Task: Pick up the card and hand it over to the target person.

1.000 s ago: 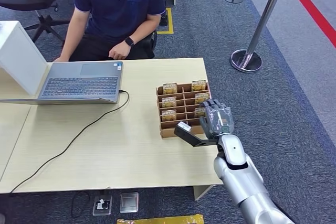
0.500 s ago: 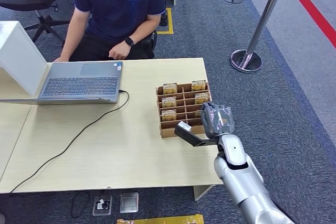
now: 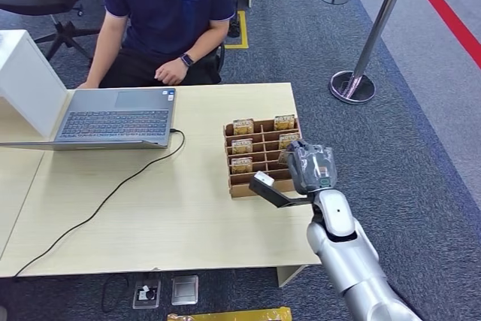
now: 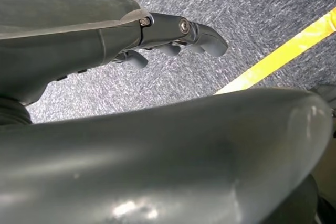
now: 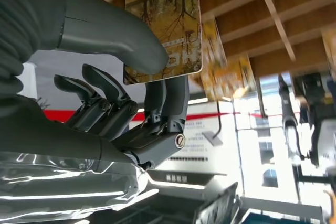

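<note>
Right wrist view: right hand (image 5: 118,103) fingers (image 5: 170,95) pinch card (image 5: 164,24) over box (image 3: 258,157) near table edge.

Silver right arm (image 3: 352,257); dark grey fingers (image 5: 99,85).

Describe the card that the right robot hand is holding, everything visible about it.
The card is a thin, flat rectangle with rounded corners and a glossy printed face: yellow-gold foliage and dark bare branches, with pale lettering near one edge. It looks like plastic or coated paper. The right robot hand pinches it, the thick grey thumb pressing on the printed face and darker fingers behind. It is close to the brown divided card box, whose slots hold similar cards. In the head view the hand hides it.
</note>
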`<state>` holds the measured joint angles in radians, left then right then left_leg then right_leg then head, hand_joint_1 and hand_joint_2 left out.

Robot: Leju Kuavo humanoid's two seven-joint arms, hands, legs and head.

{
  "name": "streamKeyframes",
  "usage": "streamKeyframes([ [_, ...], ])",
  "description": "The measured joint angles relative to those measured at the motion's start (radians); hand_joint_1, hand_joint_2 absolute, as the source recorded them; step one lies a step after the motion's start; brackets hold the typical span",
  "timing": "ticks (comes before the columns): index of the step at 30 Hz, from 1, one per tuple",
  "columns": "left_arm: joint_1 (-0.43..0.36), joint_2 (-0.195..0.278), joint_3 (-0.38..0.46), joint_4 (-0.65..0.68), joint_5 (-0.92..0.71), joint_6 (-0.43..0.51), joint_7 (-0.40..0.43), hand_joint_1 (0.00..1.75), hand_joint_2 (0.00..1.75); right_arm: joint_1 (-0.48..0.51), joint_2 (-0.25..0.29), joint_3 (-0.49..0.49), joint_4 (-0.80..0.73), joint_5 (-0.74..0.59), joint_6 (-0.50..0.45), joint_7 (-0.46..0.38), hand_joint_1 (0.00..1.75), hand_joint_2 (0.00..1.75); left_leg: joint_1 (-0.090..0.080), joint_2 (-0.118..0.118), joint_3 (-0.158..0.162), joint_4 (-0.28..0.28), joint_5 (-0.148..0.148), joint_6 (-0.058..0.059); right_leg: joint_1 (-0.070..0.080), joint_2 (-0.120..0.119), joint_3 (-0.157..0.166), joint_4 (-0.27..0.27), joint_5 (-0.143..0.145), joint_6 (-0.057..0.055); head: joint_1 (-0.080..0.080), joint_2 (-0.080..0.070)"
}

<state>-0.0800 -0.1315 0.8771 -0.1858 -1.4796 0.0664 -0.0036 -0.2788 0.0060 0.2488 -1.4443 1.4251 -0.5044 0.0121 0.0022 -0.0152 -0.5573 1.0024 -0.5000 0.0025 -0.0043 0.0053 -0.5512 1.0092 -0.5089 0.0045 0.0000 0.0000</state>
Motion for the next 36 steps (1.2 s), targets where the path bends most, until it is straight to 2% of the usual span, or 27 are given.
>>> streamKeyframes([
  [3, -0.002, 0.0, 0.004, 0.0, 0.003, 0.003, 0.004, 0.0, 0.0, -0.017, -0.002, 0.03, -0.068, -0.034, -0.009, -0.033, 1.75, 1.75, 0.0, 0.0, 0.0, 0.0, 0.0, 0.0, 0.0, 0.0, 0.0, 0.0, 0.0, 0.0, 0.0, 0.0],
  [8, -0.004, 0.0, 0.008, 0.0, 0.007, 0.006, 0.006, 0.0, 0.0, -0.062, 0.001, 0.064, -0.04, -0.077, -0.006, -0.061, 1.75, 1.75, 0.0, 0.001, 0.001, -0.001, 0.001, 0.0, 0.0, 0.001, 0.001, -0.001, 0.001, 0.0, 0.0, 0.0],
  [11, -0.01, -0.001, 0.004, 0.002, 0.002, 0.007, 0.006, 0.0, 0.0, -0.173, 0.036, 0.11, 0.103, -0.163, -0.008, -0.099, 1.75, 1.75, 0.0, 0.004, 0.001, -0.001, 0.0, 0.0, 0.0, 0.004, 0.0, 0.0, 0.002, 0.0, 0.0, 0.0],
  [15, -0.034, -0.004, -0.015, 0.005, -0.019, -0.003, 0.028, 0.0, 0.0, -0.351, 0.153, 0.116, 0.427, -0.282, -0.121, -0.177, 1.75, 1.75, 0.0, 0.008, 0.002, -0.001, 0.001, -0.001, 0.0, 0.008, -0.001, 0.0, 0.004, -0.001, 0.0, 0.0],
  [18, -0.051, -0.006, -0.026, 0.006, -0.031, -0.007, 0.037, 0.0, 0.0, -0.415, 0.219, 0.046, 0.556, -0.241, -0.194, -0.209, 1.75, 1.75, 0.0, 0.007, 0.002, -0.002, 0.003, -0.002, 0.0, 0.007, 0.0, 0.0, 0.004, -0.002, 0.0, 0.0],
  [22, -0.06, -0.009, -0.03, 0.006, -0.037, -0.004, 0.038, 0.0, 0.0, -0.419, 0.29, -0.106, 0.577, -0.081, -0.194, -0.256, 1.75, 1.75, 0.001, 0.002, 0.001, -0.001, 0.004, -0.002, 0.001, 0.002, 0.0, 0.001, 0.003, -0.002, 0.0, 0.0],
  [30, -0.057, -0.01, -0.023, 0.006, -0.034, -0.004, 0.034, 0.0, 0.0, -0.431, 0.322, -0.164, 0.591, 0.02, -0.194, -0.251, 1.75, 1.75, 0.001, 0.001, 0.001, -0.001, 0.004, -0.002, 0.001, 0.002, 0.0, 0.001, 0.003, -0.001, 0.0, 0.0],
  [36, -0.047, -0.01, -0.016, 0.006, -0.03, 0.0, 0.034, 0.0, 0.0, -0.432, 0.315, -0.147, 0.603, 0.058, -0.194, -0.225, 1.75, 1.75, 0.001, 0.001, 0.0, -0.002, 0.005, -0.002, 0.001, 0.001, -0.001, 0.0, 0.004, -0.002, 0.0, 0.0],
])
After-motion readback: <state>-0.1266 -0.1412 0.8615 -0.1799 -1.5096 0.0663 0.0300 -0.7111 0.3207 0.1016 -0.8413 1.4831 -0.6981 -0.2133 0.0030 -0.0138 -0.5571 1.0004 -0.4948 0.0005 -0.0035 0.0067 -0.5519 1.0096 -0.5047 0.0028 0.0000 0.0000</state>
